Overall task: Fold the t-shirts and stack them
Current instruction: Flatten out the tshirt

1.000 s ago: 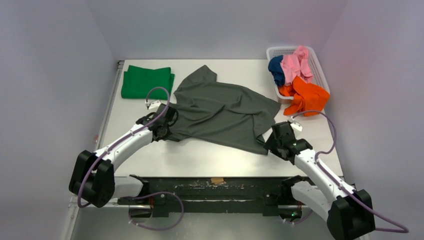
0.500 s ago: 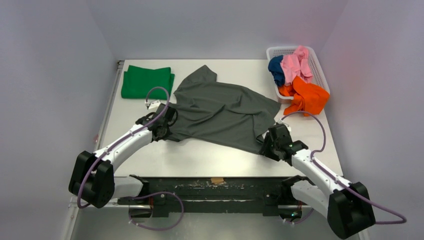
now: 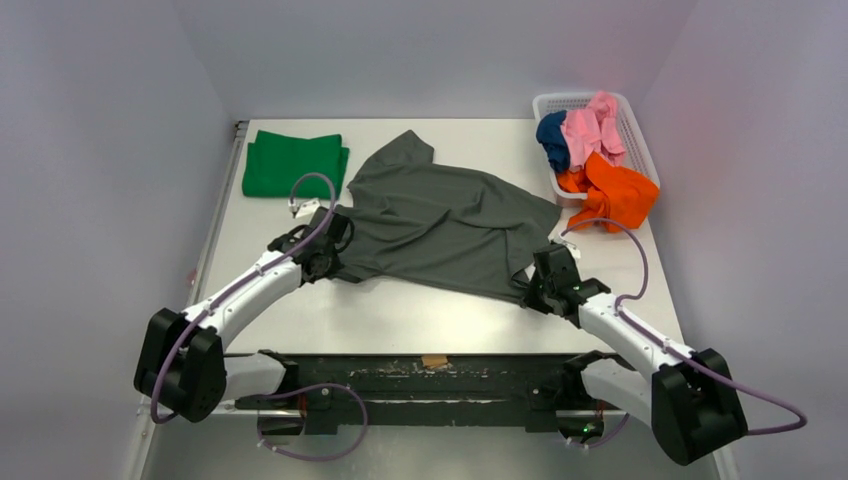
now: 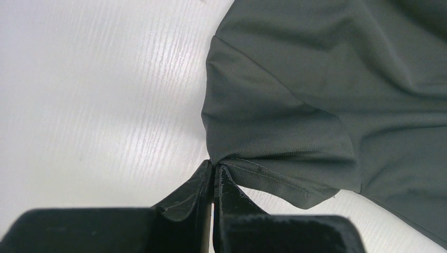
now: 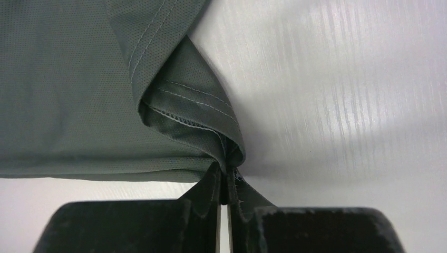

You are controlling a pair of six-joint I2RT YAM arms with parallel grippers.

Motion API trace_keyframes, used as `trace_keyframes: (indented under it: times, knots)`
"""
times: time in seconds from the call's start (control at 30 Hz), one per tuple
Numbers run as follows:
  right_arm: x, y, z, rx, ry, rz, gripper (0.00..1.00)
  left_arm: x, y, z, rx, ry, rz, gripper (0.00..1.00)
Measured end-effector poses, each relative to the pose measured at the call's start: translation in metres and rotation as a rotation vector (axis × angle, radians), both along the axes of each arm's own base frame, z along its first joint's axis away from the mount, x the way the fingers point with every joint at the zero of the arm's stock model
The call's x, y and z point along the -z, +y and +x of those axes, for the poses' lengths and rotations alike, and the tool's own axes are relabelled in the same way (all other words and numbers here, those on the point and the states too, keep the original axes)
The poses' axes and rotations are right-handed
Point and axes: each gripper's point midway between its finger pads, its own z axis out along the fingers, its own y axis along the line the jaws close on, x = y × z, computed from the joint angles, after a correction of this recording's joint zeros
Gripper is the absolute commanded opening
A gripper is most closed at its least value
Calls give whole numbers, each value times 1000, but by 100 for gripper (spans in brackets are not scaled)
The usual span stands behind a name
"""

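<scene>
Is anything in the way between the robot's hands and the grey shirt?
No. The left gripper and the right gripper each pinch an edge of the dark grey t-shirt, jaws shut on the cloth, so nothing visible sits between them and it.

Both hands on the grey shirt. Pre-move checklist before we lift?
1. Left hand shut on the dark grey t-shirt: ok, pinching a sleeve hem at the very fingertips.
2. Right hand shut on the same shirt: ok, on a bunched hem corner.
3. How much cloth sits between the fingers: cannot tell.
4. Shirt lying flat: not ok, it is creased, with the far sleeve folded up.
5. Green t-shirt clear of the grey one: cannot tell, their edges are very close.
6. Orange t-shirt inside the basket: not ok, it drapes over the rim.
</scene>
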Motion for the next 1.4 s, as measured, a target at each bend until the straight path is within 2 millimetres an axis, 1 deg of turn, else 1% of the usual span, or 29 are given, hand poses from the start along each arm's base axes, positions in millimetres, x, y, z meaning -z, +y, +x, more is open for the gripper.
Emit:
trace_keyframes:
  times: [0.1,0.17,0.23,0.3,0.37,0.43,0.5,0.57,0.6,0.63,0.73,0.83,0.9,1.0,1.03,1.1,1.13,1.2,1.27,1.3,1.33,1.4]
  knots:
    - [-1,3,0,-13,-3,10,0,-5,-1,0,1,-18,-10,0]
    - [-4,5,-1,-33,-6,21,0,-14,-1,0,2,-47,-26,0]
    - [-14,8,-1,-52,-28,34,0,-28,-1,-1,3,-94,-48,0]
    - [-38,11,5,-72,-92,57,0,-51,0,-2,9,-174,-86,0]
    - [-77,16,14,-90,-201,92,0,-81,-1,-5,22,-275,-134,0]
    - [-127,20,23,-103,-341,131,0,-118,-1,-8,39,-385,-189,0]
    - [-175,21,27,-113,-473,167,0,-163,-2,-13,68,-514,-248,0]
    - [-224,20,23,-125,-599,202,0,-211,-2,-22,104,-638,-299,0]
    - [-241,20,20,-131,-643,215,0,-233,-1,-27,119,-690,-317,0]
    - [-262,19,15,-142,-693,231,0,-252,0,-32,134,-737,-331,0]
    - [-328,15,-7,-172,-846,273,0,-330,6,-61,200,-917,-384,0]
    - [-388,8,-35,-196,-986,319,0,-396,12,-98,282,-1084,-429,0]
    - [-425,5,-54,-214,-1076,353,0,-430,14,-122,344,-1172,-450,0]
    - [-467,2,-85,-265,-1176,397,0,-480,16,-164,461,-1293,-469,0]
    - [-478,2,-95,-288,-1202,408,0,-496,17,-177,498,-1336,-473,0]
    - [-495,1,-108,-315,-1245,422,0,-522,18,-200,562,-1395,-467,0]
    - [-501,1,-114,-324,-1264,426,0,-535,19,-210,588,-1429,-465,0]
    - [-508,-3,-120,-322,-1285,425,0,-550,19,-220,626,-1467,-453,0]
    - [-509,-6,-118,-302,-1287,415,0,-556,15,-218,649,-1468,-435,0]
    - [-508,-8,-115,-285,-1281,406,0,-556,12,-212,655,-1454,-425,0]
    - [-507,-8,-111,-275,-1274,399,0,-555,9,-204,655,-1437,-419,0]
    - [-500,-8,-95,-246,-1243,377,0,-547,0,-178,649,-1379,-391,0]
